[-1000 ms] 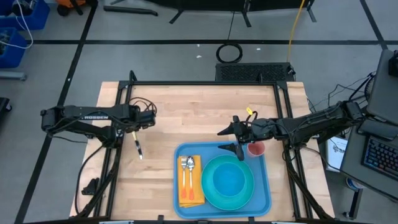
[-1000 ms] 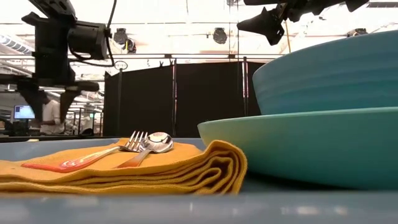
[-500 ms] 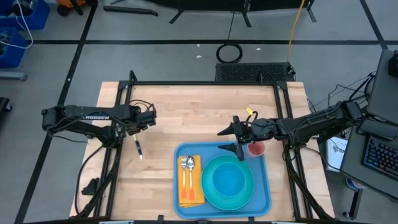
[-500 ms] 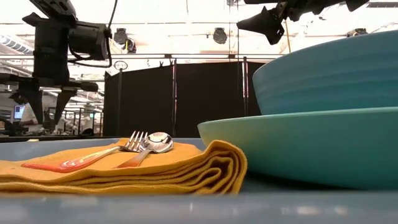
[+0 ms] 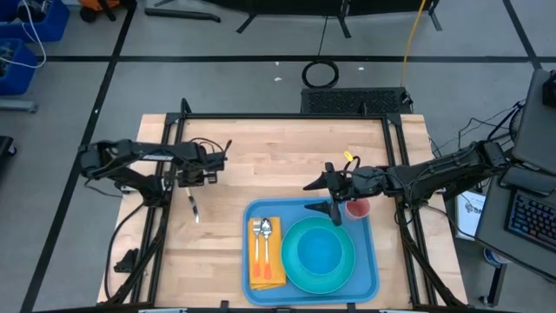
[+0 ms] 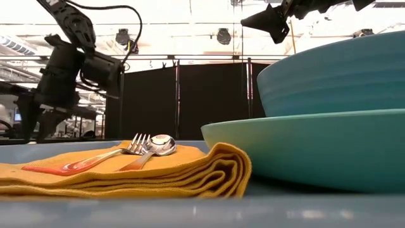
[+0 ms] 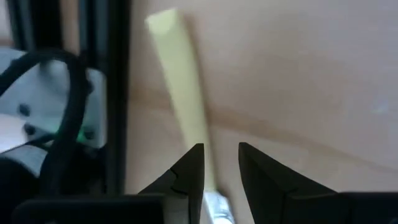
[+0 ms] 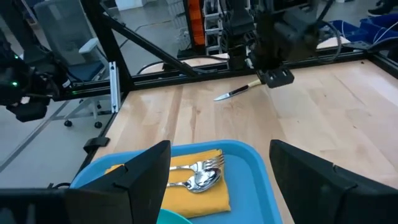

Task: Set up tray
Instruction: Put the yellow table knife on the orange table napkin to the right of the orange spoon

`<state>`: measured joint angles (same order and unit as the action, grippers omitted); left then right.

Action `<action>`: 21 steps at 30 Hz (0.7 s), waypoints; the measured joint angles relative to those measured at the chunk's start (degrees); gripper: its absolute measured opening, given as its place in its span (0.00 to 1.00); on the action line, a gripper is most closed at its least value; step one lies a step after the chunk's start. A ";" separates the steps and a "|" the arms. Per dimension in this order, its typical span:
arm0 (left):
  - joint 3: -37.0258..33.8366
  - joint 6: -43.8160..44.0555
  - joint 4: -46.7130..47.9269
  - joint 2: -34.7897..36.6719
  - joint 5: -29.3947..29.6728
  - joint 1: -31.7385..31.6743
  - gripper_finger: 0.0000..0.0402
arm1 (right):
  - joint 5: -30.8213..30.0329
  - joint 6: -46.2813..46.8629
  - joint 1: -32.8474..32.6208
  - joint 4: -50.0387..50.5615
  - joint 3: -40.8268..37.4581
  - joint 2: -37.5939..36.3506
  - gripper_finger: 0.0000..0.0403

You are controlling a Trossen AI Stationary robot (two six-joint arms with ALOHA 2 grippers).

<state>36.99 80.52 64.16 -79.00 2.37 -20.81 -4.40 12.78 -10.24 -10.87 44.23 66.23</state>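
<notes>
2 tools: left (image 7: 221,163) narrow above knife (image 7: 180,99); right (image 8: 217,168) wide over tray (image 5: 375,261)

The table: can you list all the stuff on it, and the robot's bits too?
tray: one, blue, near edge of the wooden table
plate: one, turquoise, on the tray
bowl: one, turquoise, on the plate
napkin: one, orange, folded, on the tray beside the plate
fork: one, silver with an orange handle, on the napkin
spoon: one, silver, beside the fork
cup: one, red, tray's far right corner
knife: one, pale handle, on bare table left of the tray
left gripper: dark, open, over the knife
right gripper: dark, open, above the tray's far edge
</notes>
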 joint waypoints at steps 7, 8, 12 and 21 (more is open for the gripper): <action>0.07 -2.75 -0.39 -0.19 -0.03 -4.33 0.25 | 0.00 -0.44 0.02 -0.03 0.00 -0.01 0.65; 0.07 -2.86 -0.38 -0.22 -0.08 -4.85 0.25 | 0.00 -0.47 0.02 -0.03 0.00 -0.01 0.65; 0.40 -4.90 -0.14 -0.17 -2.04 -7.11 0.25 | 0.00 -0.99 0.02 -0.04 0.00 -0.01 0.65; 2.09 -9.58 2.20 -0.20 1.90 -7.24 0.02 | 0.00 -1.51 0.02 -0.03 0.00 -0.01 0.65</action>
<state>39.09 70.95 66.36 -79.21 4.27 -28.05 -4.40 11.27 -10.22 -10.90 44.23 66.22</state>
